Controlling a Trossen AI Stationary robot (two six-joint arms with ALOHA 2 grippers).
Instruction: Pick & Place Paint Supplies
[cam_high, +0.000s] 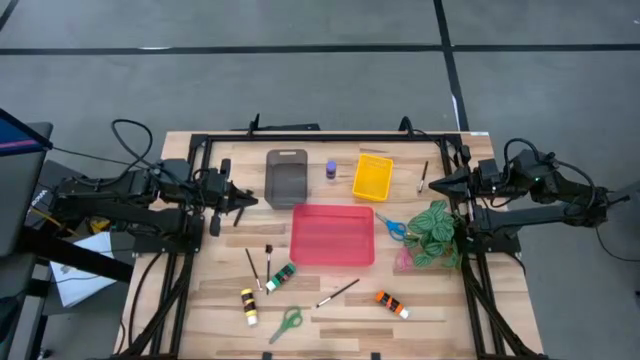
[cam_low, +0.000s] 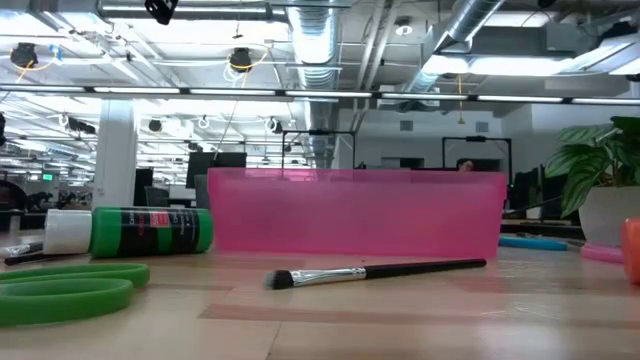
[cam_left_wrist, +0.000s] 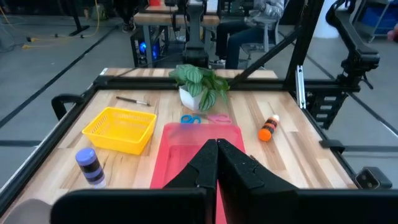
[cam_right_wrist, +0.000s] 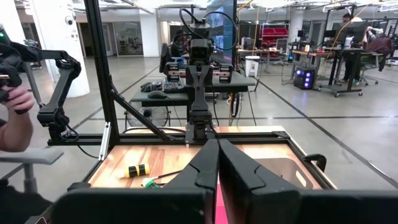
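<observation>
A pale wooden plank surface carries everything. Near its middle sits a red tray, with a grey tray, a purple bottle and a yellow tray along the far side. A leafy plant stands toward the right edge, blue scissors just beside it. On the near side lie a green tube, a yellow tube, green scissors, an orange tube and thin paintbrushes.
</observation>
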